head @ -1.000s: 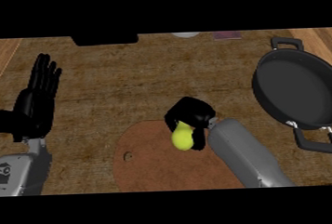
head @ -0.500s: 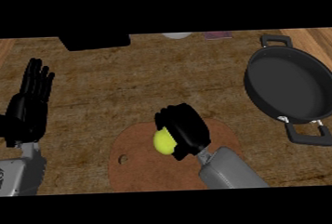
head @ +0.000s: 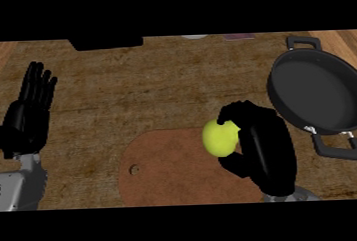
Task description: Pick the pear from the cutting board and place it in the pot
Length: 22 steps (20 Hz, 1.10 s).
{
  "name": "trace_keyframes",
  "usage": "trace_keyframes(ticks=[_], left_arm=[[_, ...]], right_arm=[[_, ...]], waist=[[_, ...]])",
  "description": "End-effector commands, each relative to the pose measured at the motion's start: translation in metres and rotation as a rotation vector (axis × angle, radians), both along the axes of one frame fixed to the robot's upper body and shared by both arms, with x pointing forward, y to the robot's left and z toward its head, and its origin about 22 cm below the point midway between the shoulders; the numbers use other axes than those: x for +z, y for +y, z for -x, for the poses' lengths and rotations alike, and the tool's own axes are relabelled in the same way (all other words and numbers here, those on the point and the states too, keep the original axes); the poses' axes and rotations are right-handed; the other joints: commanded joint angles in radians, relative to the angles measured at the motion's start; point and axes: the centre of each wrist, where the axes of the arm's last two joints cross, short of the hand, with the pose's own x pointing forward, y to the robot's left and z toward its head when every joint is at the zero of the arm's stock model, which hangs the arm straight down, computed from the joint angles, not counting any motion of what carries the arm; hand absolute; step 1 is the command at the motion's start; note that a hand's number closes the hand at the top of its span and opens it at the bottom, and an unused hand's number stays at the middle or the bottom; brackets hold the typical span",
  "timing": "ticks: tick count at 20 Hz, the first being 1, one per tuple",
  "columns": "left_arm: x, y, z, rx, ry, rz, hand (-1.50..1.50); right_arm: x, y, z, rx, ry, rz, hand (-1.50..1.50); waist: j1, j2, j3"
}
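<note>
The right robot hand [head: 260, 147] is curled around the pear [head: 220, 137], holding it over the cutting board [head: 176, 172] edge. Carry it rightward, clear of the rim, to the pot [head: 317, 95], and release low inside. The left robot hand [head: 29, 115] rests open at the worktop's left.

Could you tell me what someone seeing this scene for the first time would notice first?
The bright yellow-green pear stands out, held in the curled black right hand over the right edge of the round brown cutting board. Next comes the big dark pot at the right, and the left hand resting open at the left edge.
</note>
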Motion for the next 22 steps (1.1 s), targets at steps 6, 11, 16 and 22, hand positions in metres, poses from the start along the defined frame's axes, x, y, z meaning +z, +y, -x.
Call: trace_keyframes(ticks=[6,11,16,22], left_arm=[[0.003,-0.003,-0.004,-0.057,-0.021,-0.001,0.0],[0.013,-0.014,-0.018,-0.056,-0.016,0.002,0.0],[0.011,-0.015,-0.03,-0.058,-0.013,0.003,0.0],[0.018,-0.032,-0.011,-0.082,-0.028,0.015,0.0]], right_arm=[[0.051,-0.106,0.037,-0.27,-0.047,-0.011,1.5],[0.059,-0.182,0.012,-0.315,0.011,0.019,1.5],[0.029,-0.25,-0.01,-0.355,-0.012,-0.08,1.5],[0.012,-0.287,-0.054,-0.317,0.038,-0.059,1.5]], waist=[[0.055,0.019,0.001],[0.06,0.021,0.002],[0.062,0.025,0.003],[0.082,0.023,0.002]])
